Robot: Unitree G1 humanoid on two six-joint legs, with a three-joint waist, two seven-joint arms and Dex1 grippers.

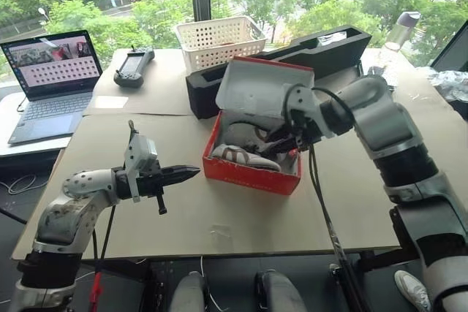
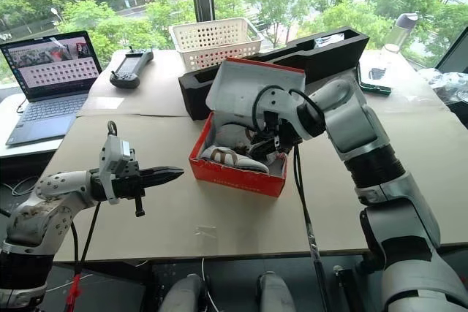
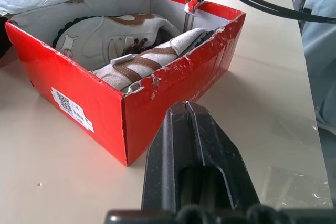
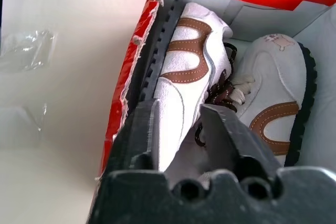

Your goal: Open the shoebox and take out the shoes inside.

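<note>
Red cardboard marks the shoebox (image 1: 252, 172), which sits in the middle of the bench (image 1: 146, 202) with its lid (image 1: 256, 89) tipped up and back, so the opening step looks done. Both shoes (image 4: 191, 72) lie side by side inside, their long axes running along the length of the box. In the right wrist view one shoe lies along the torn red wall and the other sits beyond it toward the far wall.

Nearer by far is the right claw (image 2: 272, 144): it hangs over the open box from the robot's right side, angled downward, with the shoe by the torn wall directly under and ahead of its tips. That shoe's length runs away from the claw, so the fingers straddle it across its narrow width. The jaws stand partly open, with the white upper of the shoe showing in the gap between them; I cannot tell whether the pads actually touch it, and nothing is gripped.

Off to the robot's left, the left claw (image 1: 178, 174) hovers above the bench near the box's short end, pointing toward it, clear of the cardboard. Its fingers are pressed together and hold nothing. The lift, I judge, falls to the right arm.
</note>
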